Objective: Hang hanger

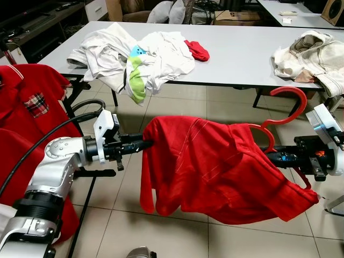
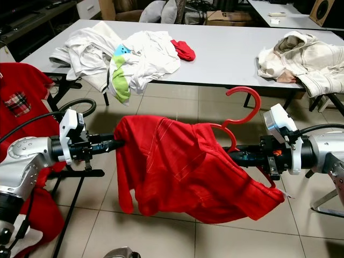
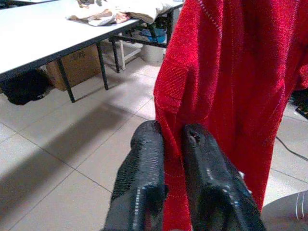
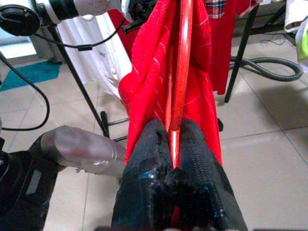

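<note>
Two grippers carry it: right gripper (image 4: pixel 174 144) clamps the stiff red plastic hanger (image 2: pixel 243 110) between its jaws, left gripper (image 3: pixel 171 137) apparently pinches the limp, light red shirt (image 1: pixel 215 166) hanging between them, so steer by the hanger.

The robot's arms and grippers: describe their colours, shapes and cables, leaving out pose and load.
Both arms are silver, rounded metal casings with black joint rings. A thick black cable loops along the left arm. Each wrist carries a white boxy block. The left gripper and right gripper each have two long black fingers with a finely ribbed, rubbery surface.
</note>
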{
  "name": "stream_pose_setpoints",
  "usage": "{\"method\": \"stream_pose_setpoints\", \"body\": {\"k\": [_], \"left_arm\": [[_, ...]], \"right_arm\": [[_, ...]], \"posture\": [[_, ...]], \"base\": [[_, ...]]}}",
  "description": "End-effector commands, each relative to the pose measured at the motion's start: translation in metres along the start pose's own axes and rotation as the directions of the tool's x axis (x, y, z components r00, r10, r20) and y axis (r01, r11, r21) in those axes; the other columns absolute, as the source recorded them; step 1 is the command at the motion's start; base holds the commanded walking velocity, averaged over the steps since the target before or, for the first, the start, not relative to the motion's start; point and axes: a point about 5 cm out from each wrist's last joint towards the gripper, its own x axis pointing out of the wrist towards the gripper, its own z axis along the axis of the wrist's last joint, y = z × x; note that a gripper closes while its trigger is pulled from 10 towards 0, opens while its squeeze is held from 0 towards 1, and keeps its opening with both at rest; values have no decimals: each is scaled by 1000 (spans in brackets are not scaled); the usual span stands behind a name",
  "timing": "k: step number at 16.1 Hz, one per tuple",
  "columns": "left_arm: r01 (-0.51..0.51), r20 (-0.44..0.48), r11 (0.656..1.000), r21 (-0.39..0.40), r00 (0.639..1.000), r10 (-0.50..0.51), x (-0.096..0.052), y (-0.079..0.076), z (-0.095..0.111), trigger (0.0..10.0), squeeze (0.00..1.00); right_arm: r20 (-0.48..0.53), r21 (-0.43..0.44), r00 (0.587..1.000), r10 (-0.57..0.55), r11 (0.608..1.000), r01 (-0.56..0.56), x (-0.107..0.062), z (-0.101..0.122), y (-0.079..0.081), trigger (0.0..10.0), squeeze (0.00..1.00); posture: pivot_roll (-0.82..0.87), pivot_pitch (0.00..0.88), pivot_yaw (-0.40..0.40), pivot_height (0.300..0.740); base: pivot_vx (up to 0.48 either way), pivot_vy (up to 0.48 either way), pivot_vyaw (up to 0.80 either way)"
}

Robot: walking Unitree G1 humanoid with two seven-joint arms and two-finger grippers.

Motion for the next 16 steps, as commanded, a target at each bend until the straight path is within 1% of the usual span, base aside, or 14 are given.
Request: {"method": "stream_pose_setpoints", "body": {"k": [1,5,8,9,10,11,12,14,16], "left_arm": [[-11,25,1000,22,1000,11,0,4,7,0,0],[-18,47,1000,18,999,18,0,6,9,0,0],[-26,74,1000,6,997,25,-4,9,12,0,0],[-45,106,999,-4,993,45,-12,13,19,0,0],[-55,115,999,-3,992,55,-16,15,23,0,0],[-66,118,998,2,991,65,-26,19,28,0,0],[-74,109,997,5,991,73,-30,20,29,0,0],[-116,88,993,14,990,114,-43,26,30,0,0],[-150,100,989,17,984,147,-50,30,33,0,0]], "right_arm": [[9,-37,1000,-12,999,13,-3,7,-1,10000,0],[11,-37,1000,-18,999,18,-3,7,-1,10000,0],[-4,-31,1000,-17,999,17,-2,4,0,10000,0],[-59,-28,998,-34,999,33,-1,-5,0,10000,0],[-87,-25,995,-44,999,42,0,-10,0,10000,0],[-121,-21,991,-61,998,59,2,-20,0,10000,0],[-120,-16,990,-67,998,66,3,-21,0,10000,0],[-118,-5,991,-71,997,71,3,-24,1,10000,0],[-125,6,990,-70,997,71,2,-28,3,10000,0]], "posture": [[-85,0,47,740],[-87,0,47,740],[-88,0,47,740],[-90,0,49,740],[-90,0,49,740],[-88,0,52,740],[-86,0,53,740],[-81,0,54,740],[-73,0,57,740]], "base": [[0,0,0],[0,0,0],[0,0,0],[0,0,0],[0,0,0],[0,0,0],[0,0,0],[0,0,0],[0,0,0]]}}
